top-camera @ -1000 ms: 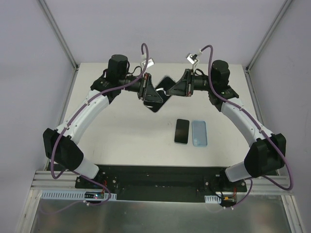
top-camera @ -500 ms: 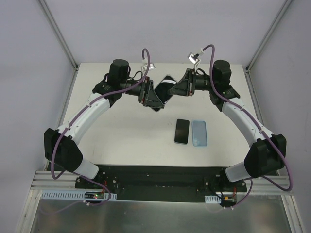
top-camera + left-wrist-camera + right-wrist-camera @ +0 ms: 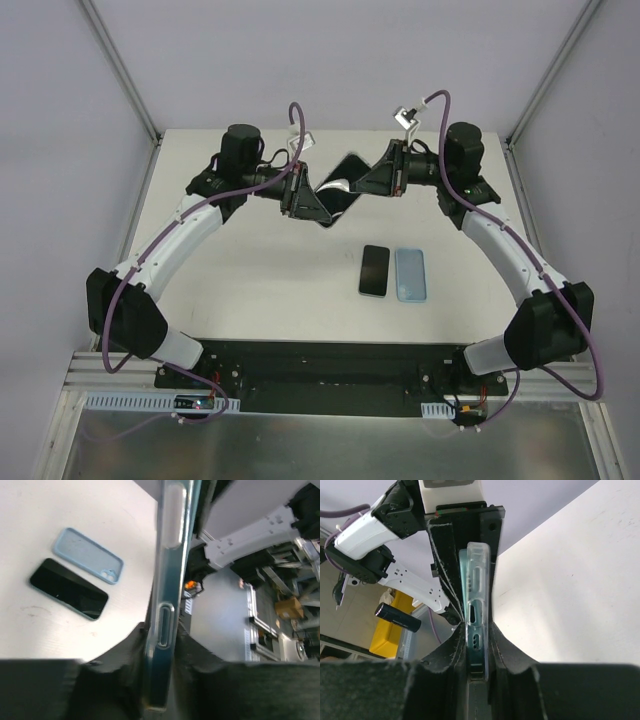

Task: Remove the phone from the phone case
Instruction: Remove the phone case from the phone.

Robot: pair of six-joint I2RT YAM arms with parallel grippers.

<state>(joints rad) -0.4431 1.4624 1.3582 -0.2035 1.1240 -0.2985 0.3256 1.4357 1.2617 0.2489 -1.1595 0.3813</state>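
Phone (image 3: 345,172) inside its clear phone case (image 3: 476,595) is held edge-on in the air above the far middle of the worktop (image 3: 250,280), gripped from two opposite sides. The left end effector (image 3: 161,645) is seen pinching the case, with one finger against each face. The right end effector (image 3: 477,645) is clamped narrowly on the other end of the same case. Nearer on the worktop, a second black phone (image 3: 375,270) and a pale blue case (image 3: 410,274) are laid flat, just beside each other.

Black phone (image 3: 374,270), blue case (image 3: 410,274) lie right of centre — tabletop (image 3: 250,270) left of them free
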